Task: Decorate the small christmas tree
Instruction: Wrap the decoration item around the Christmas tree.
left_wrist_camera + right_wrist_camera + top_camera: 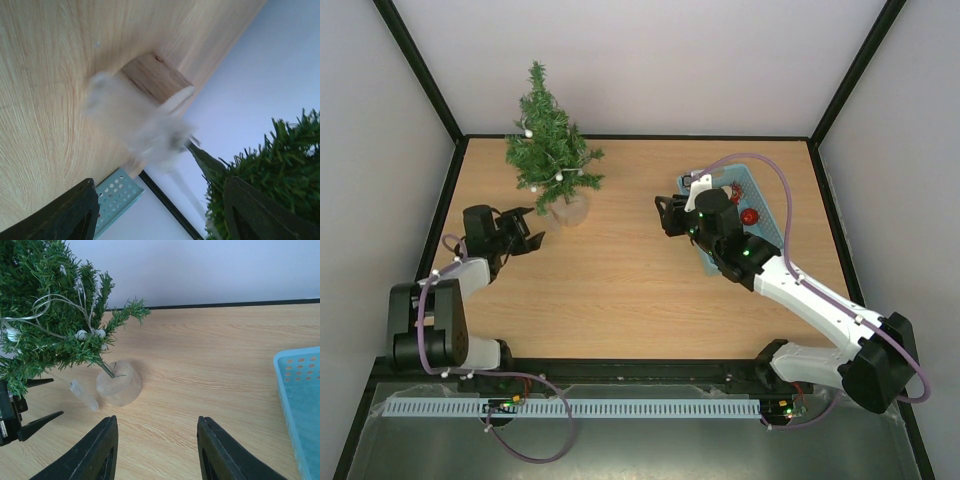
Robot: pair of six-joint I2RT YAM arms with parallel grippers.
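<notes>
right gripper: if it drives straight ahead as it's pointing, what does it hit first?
Probably the tabletop: the small christmas tree's pale base sits slightly left of the line from the right gripper, with only bare table between. Depth unclear; it might pass the base's right side.

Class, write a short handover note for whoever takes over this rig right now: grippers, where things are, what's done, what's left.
Grippers: left gripper open, empty, near the tree; right gripper open, empty, by the basket.
Done: a bead string is on the tree, which stands far left.
Left to do: the red ball lies in the basket, not yet hung.
</notes>
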